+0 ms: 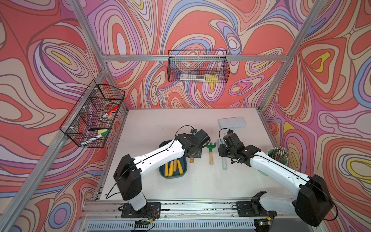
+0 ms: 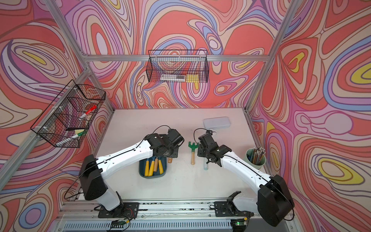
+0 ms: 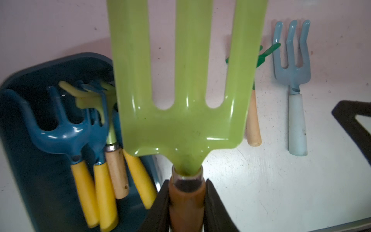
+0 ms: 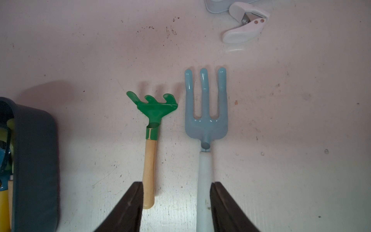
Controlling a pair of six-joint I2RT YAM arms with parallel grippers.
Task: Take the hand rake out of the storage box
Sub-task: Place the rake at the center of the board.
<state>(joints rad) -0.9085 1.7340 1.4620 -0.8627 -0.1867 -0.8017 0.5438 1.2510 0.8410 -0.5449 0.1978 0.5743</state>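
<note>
Four tools sit in the teal storage box (image 3: 60, 60). Just right of it, the left gripper (image 3: 187, 185) pinches the lime-green hand rake (image 3: 180, 124) by its brown handle. I'd lower it flat, clear of the green rake (image 4: 153, 108). The right gripper (image 4: 176, 183) is spread over the pale blue fork (image 4: 206, 124).

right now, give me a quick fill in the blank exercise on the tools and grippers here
1. The left gripper is shut on a lime-green tool with ____ tines.
2. The right gripper hangs ____ over the blue fork.
3. Three handles in the storage box are ____.
Missing: three; open; yellow.
</note>
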